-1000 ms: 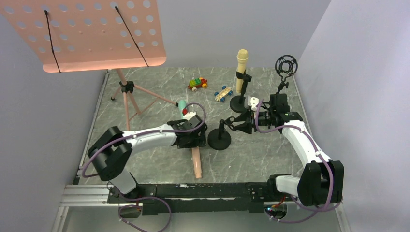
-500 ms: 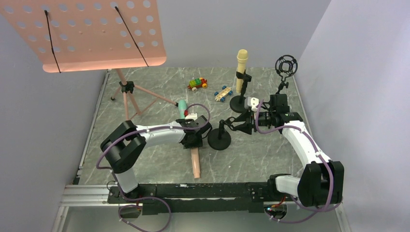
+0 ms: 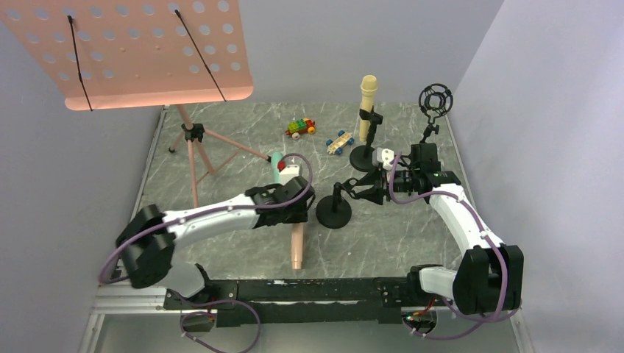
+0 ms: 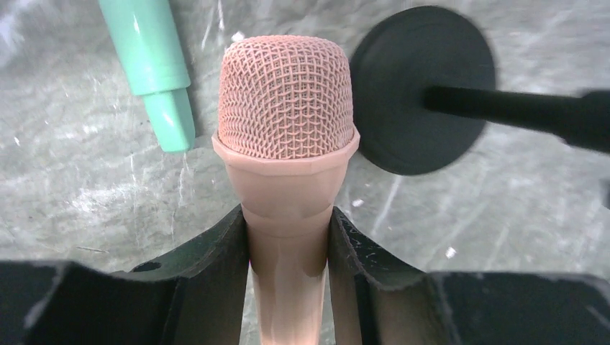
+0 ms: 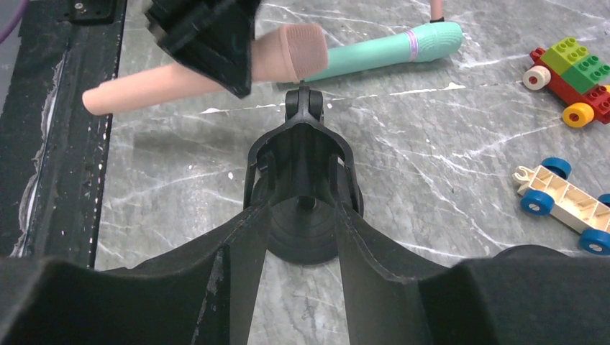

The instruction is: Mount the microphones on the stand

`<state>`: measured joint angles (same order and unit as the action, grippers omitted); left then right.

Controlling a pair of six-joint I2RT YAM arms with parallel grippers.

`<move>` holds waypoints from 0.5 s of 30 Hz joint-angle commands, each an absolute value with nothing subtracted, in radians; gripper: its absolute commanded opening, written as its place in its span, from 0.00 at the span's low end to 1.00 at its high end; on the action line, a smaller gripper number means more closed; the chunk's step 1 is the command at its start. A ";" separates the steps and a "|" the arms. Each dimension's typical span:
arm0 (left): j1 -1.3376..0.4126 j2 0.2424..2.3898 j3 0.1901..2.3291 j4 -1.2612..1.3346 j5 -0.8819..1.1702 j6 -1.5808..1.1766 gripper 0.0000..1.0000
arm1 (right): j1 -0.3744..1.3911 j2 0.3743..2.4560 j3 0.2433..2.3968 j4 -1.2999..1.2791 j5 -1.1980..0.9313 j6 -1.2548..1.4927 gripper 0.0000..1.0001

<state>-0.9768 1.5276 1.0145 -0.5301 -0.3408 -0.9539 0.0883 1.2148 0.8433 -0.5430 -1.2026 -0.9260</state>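
Note:
My left gripper (image 4: 288,248) is shut on the neck of the peach-pink microphone (image 4: 285,108), just below its mesh head. From above, that microphone (image 3: 297,246) lies roughly level, tail toward the near edge, with the left gripper (image 3: 294,209) over its head end. My right gripper (image 5: 302,198) is part open around the clip (image 5: 302,144) of the black stand (image 3: 333,213); the pink head (image 5: 291,61) is just beyond the clip. The mint-green microphone (image 4: 147,57) lies on the table. The pale yellow microphone (image 3: 368,95) stands upright in a second stand (image 3: 363,157).
A third stand with an empty ring mount (image 3: 435,99) is at the back right. Two toy cars (image 3: 300,127) (image 3: 339,141) sit behind the stands. A pink music stand (image 3: 147,51) on a tripod (image 3: 193,147) fills the back left. Walls close in on both sides.
The left gripper has closed on the pink microphone's neck, and the left arm's elbow has swung out to the left. The right arm has held still at the clip.

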 commanded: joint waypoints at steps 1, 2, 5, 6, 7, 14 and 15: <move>-0.988 1.351 0.936 -0.402 -0.387 -0.815 0.14 | 0.094 1.199 0.828 -0.554 -1.233 -0.958 0.51; -0.988 1.315 0.914 -0.370 -0.386 -0.774 0.14 | 0.094 1.199 0.829 -0.556 -1.234 -0.960 0.51; -0.986 1.210 0.847 -0.237 -0.355 -0.622 0.13 | 0.094 1.200 0.828 -0.558 -1.234 -0.963 0.51; -0.986 1.170 0.821 -0.179 -0.327 -0.558 0.13 | 0.094 1.201 0.828 -0.559 -1.235 -0.964 0.51; -0.986 1.129 0.796 -0.120 -0.303 -0.491 0.13 | 0.093 1.201 0.828 -0.560 -1.235 -0.965 0.51; -0.986 0.952 0.713 0.300 -0.131 -0.179 0.12 | 0.094 1.207 0.830 -0.569 -1.239 -0.974 0.51; -0.987 0.946 0.719 0.350 -0.102 -0.142 0.12 | 0.093 1.207 0.830 -0.569 -1.239 -0.974 0.51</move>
